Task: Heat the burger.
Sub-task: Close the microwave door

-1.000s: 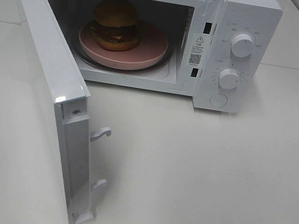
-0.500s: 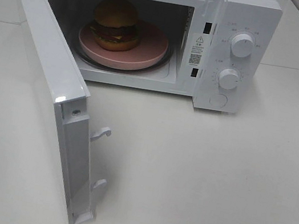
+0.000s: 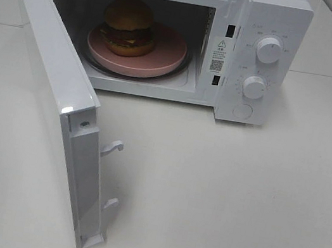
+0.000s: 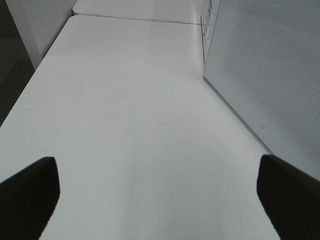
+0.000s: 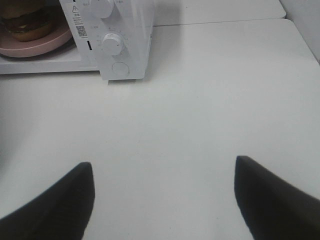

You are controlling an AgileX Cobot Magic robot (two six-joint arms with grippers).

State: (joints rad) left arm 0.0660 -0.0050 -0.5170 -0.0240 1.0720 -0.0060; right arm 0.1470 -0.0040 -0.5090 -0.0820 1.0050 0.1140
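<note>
The burger [image 3: 129,26] with its domed brown bun sits on a pink plate [image 3: 159,55] inside the white microwave [image 3: 270,27], whose door [image 3: 55,98] stands swung wide open toward the front left. The right wrist view catches the burger [image 5: 25,22] at its edge. Neither arm shows in the exterior high view. My left gripper [image 4: 157,200] is open over bare table beside the outer face of the door [image 4: 270,75]. Open too, my right gripper [image 5: 162,200] hovers over the table in front of the microwave's control panel [image 5: 117,45], with nothing between its fingers.
Two round knobs [image 3: 268,50] and a round button [image 3: 243,111] sit on the microwave's right panel. Two latch hooks [image 3: 112,148] stick out from the door's free edge. The white table [image 3: 236,200] spreads out in front and to the right.
</note>
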